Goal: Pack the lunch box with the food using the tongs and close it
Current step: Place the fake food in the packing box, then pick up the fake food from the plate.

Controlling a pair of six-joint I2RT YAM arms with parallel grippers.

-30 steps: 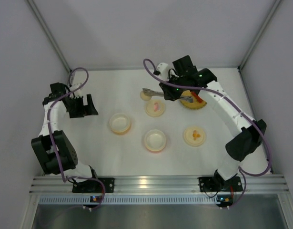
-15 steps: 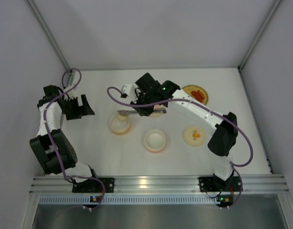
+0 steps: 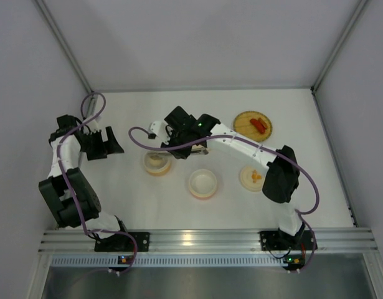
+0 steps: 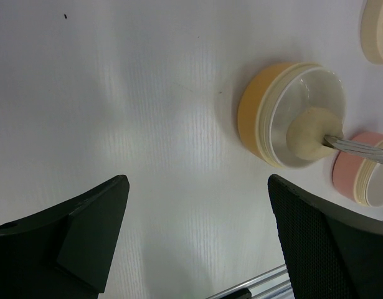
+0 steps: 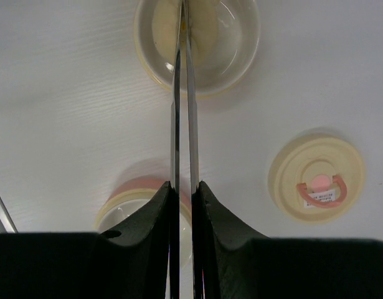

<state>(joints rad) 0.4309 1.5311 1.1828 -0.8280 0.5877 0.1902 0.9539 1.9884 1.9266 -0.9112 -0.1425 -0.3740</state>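
Observation:
My right gripper (image 3: 174, 144) (image 5: 184, 187) is shut on the silver tongs (image 5: 183, 93), whose tips reach into the lunch box's yellow-orange cup (image 3: 157, 163) (image 4: 266, 112). The pale cream ball (image 4: 311, 132) (image 3: 156, 159) is inside that cup, with the tong tips (image 4: 359, 148) against it. Red sausage pieces (image 3: 258, 124) lie on the round woven plate (image 3: 242, 119) at the back right. My left gripper (image 3: 110, 140) (image 4: 197, 187) is wide open over bare table, left of the cup, holding nothing.
A pink-sided cup (image 3: 202, 183) (image 5: 132, 202) stands in the middle. A cream lid with an orange mark (image 3: 253, 177) lies to its right. A cream lid with a pink handle (image 5: 317, 179) lies under my right arm. White walls close in the table.
My right arm swung left from beside the woven plate, carrying the cream ball in the tongs to the yellow-orange cup. My left gripper barely moved, still open.

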